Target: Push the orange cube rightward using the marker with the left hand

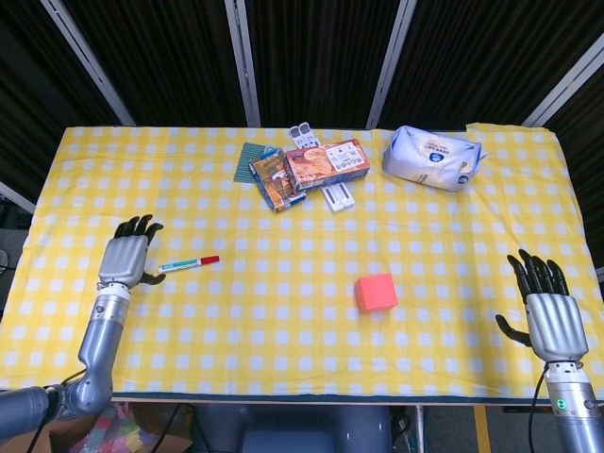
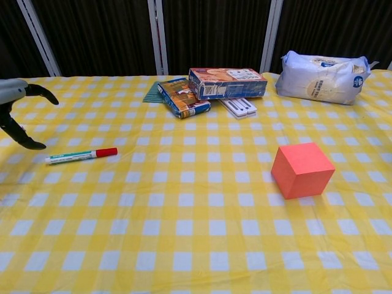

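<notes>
The orange cube [image 1: 377,292] [image 2: 302,169] sits on the yellow checked cloth right of centre. The marker [image 1: 189,263] [image 2: 81,155], white and green with a red cap pointing right, lies flat on the cloth at the left. My left hand [image 1: 125,258] [image 2: 17,109] is just left of the marker's tail, fingers spread, holding nothing and apart from the marker. My right hand [image 1: 551,316] rests open near the front right edge of the table, far from the cube; the chest view does not show it.
At the back centre lie two snack boxes [image 1: 326,163] [image 2: 226,82], a flat green striped piece, and a white remote [image 1: 339,196]. A white pouch [image 1: 433,158] [image 2: 323,76] lies at the back right. The table's front edge [image 1: 311,396] runs near my right hand.
</notes>
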{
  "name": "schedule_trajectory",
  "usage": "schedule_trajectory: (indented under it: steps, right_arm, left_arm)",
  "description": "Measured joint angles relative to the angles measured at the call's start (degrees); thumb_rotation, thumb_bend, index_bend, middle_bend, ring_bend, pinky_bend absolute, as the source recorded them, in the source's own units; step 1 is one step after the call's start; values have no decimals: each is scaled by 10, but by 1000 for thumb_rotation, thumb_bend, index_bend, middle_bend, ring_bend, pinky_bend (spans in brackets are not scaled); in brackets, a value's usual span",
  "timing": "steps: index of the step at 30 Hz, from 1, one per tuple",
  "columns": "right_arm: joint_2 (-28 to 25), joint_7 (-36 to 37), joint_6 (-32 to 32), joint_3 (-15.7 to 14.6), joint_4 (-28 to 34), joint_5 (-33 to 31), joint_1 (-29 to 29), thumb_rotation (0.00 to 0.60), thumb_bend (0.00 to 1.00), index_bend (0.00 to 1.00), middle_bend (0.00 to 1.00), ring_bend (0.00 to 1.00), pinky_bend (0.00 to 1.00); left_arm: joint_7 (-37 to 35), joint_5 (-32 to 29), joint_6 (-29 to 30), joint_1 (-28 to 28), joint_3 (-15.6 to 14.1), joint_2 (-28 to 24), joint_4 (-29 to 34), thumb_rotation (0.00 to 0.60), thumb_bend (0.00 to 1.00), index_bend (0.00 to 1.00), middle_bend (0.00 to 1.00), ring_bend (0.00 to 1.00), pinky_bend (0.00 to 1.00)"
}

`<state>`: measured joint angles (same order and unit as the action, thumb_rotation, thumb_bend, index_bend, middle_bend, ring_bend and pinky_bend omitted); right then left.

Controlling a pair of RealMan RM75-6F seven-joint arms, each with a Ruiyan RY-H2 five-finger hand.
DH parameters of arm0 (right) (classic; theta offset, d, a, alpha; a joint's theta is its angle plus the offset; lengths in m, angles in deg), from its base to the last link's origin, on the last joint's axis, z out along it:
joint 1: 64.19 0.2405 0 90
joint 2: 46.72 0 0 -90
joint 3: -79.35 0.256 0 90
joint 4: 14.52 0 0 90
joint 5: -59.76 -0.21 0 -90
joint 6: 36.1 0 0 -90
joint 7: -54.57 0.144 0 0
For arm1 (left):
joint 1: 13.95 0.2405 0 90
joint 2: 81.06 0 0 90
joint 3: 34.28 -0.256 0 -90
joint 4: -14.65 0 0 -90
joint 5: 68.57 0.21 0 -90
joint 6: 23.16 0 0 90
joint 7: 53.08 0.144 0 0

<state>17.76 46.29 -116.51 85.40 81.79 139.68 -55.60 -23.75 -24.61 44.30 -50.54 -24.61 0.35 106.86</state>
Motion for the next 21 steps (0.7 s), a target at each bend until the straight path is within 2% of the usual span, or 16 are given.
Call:
schedule_trajectory:
  steps: [5, 10, 14, 17, 21]
  right_arm:
    - [1, -4, 0, 0, 0, -1, 0, 600, 303, 0, 0, 0, 0]
    - [2, -13, -1, 0, -1, 0, 1, 600, 302, 0, 0, 0, 0]
    - [5, -18, -2, -1, -3, 2, 1, 600, 303, 0, 0, 0, 0]
    - [6, -22, 0, -1, -3, 3, 3, 600, 302, 0, 0, 0, 0]
    - [9, -31, 4, -2, -4, 5, 7, 600, 303, 0, 0, 0, 0]
  left_arm:
    - [-31, 110, 48, 31, -23, -40, 5, 600, 195, 152, 27, 0, 67]
    - [-86, 215, 142, 96, -57, -85, 1, 600, 155, 76, 1, 0, 63]
    - [-149, 266, 207, 161, -88, -115, 0, 600, 70, 12, 0, 0, 48]
    - [-185, 295, 244, 206, -112, -133, -4, 600, 65, 0, 0, 0, 44]
    - [-218, 306, 260, 245, -131, -149, -10, 600, 65, 0, 0, 0, 43]
